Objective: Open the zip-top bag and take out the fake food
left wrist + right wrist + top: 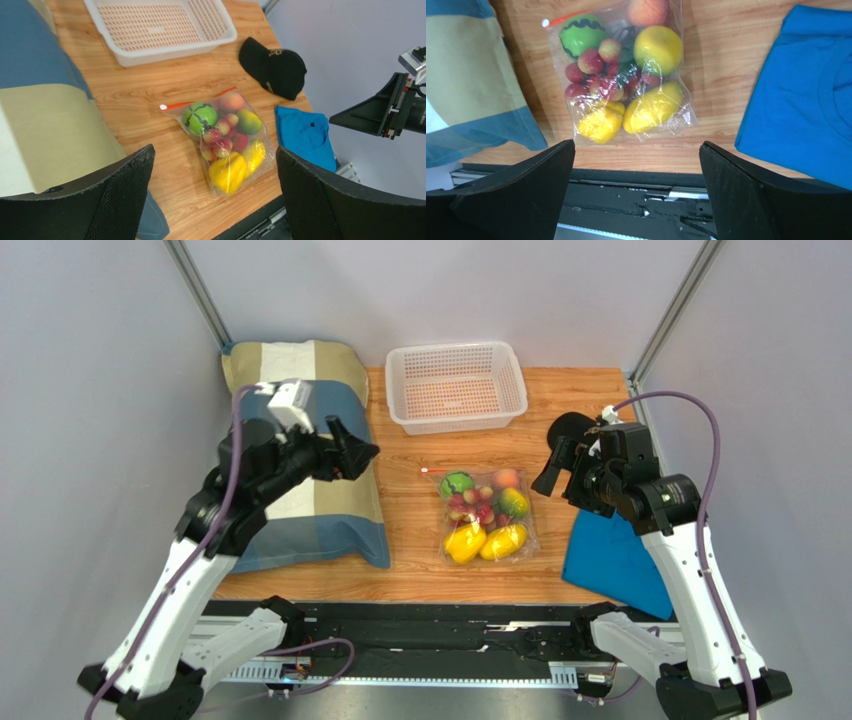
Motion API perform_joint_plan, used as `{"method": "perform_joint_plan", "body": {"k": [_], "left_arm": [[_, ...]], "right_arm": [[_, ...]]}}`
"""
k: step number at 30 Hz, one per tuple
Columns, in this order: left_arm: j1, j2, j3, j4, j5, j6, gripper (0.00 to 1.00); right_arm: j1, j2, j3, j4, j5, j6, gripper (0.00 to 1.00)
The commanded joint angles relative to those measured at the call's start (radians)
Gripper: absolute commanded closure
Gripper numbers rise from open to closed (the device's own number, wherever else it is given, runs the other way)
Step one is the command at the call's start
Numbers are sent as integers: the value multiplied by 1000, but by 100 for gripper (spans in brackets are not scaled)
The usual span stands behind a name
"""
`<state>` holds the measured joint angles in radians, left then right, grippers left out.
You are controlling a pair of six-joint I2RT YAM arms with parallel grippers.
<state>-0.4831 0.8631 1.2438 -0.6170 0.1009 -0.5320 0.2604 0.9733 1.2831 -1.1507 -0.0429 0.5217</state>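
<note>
The clear zip-top bag (485,517) lies flat on the wooden table, its red-orange zip strip (197,102) at the far end and closed. Inside is the fake food (626,85): a green ball (199,115), red berries, a peach, a yellow-green fruit, a yellow pepper and a long yellow mango-like fruit. My left gripper (352,453) is open and empty, held above the pillow to the bag's left. My right gripper (553,470) is open and empty, raised to the bag's right. Neither touches the bag.
A white perforated basket (456,386) stands behind the bag. A striped pillow (305,470) lies at left. A black cap (272,67) lies at back right and a blue cloth (612,558) at front right. The table's black front rail (636,180) runs below.
</note>
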Motion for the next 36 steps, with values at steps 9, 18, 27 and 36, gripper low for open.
{"method": "perform_joint_plan", "body": {"k": [9, 18, 27, 36], "left_arm": [[-5, 795, 175, 234, 405, -206, 17], [-57, 930, 246, 154, 117, -370, 17], [-48, 958, 86, 316, 108, -565, 21], [-20, 987, 16, 401, 120, -720, 19]], "right_arm": [[-3, 143, 97, -161, -141, -94, 0], [-3, 90, -14, -142, -193, -94, 0], [-3, 82, -34, -153, -179, -140, 0], [-3, 71, -48, -158, -172, -166, 0]]}}
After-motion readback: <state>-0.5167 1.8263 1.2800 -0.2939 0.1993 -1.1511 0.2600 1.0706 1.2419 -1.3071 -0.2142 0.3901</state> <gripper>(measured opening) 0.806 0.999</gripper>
